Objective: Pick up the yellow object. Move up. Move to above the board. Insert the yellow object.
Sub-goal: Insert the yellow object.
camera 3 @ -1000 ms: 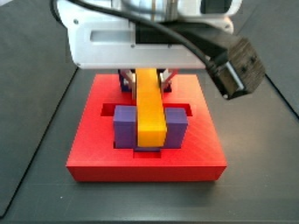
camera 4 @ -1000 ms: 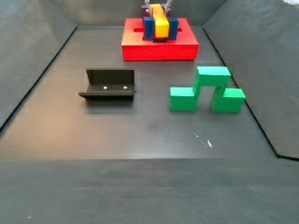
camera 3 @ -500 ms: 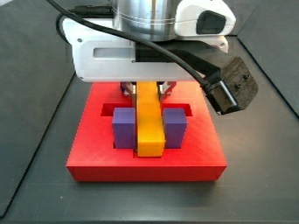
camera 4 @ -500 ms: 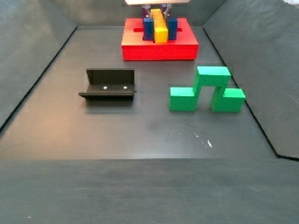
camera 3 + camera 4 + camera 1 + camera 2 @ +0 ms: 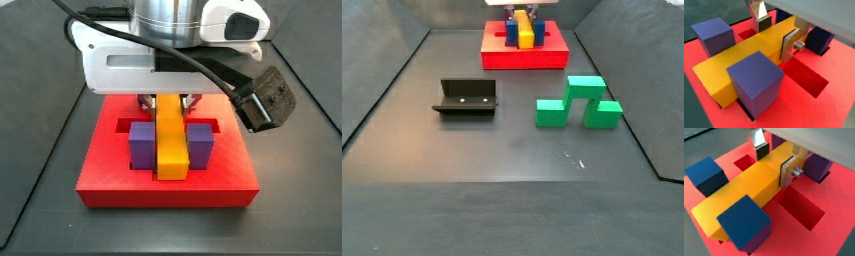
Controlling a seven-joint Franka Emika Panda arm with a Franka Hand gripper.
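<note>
The yellow object [image 5: 751,55] [image 5: 751,185] lies level in a slot of the red board [image 5: 827,65] [image 5: 827,198], between upright dark-blue and purple posts [image 5: 756,80] [image 5: 743,220]. My gripper [image 5: 776,39] [image 5: 774,164] straddles the bar's far part, with both pads against its long sides, shut on it. In a side view the bar [image 5: 170,135] runs toward the camera between two purple posts on the board [image 5: 167,190], with the gripper [image 5: 167,100] right above it. In a side view the board [image 5: 523,58], the bar [image 5: 521,30] and the gripper [image 5: 521,12] are at the far end of the floor.
A green stepped block [image 5: 580,103] stands on the dark floor at mid right. The fixture [image 5: 466,98] stands to its left. Open recessed slots [image 5: 807,82] lie in the board beside the bar. A black box on a cable [image 5: 267,95] hangs off the gripper body.
One second ago the bar was higher. The gripper came down with it, and the bar now sits lower between the posts. Both have moved down only slightly in the last half second.
</note>
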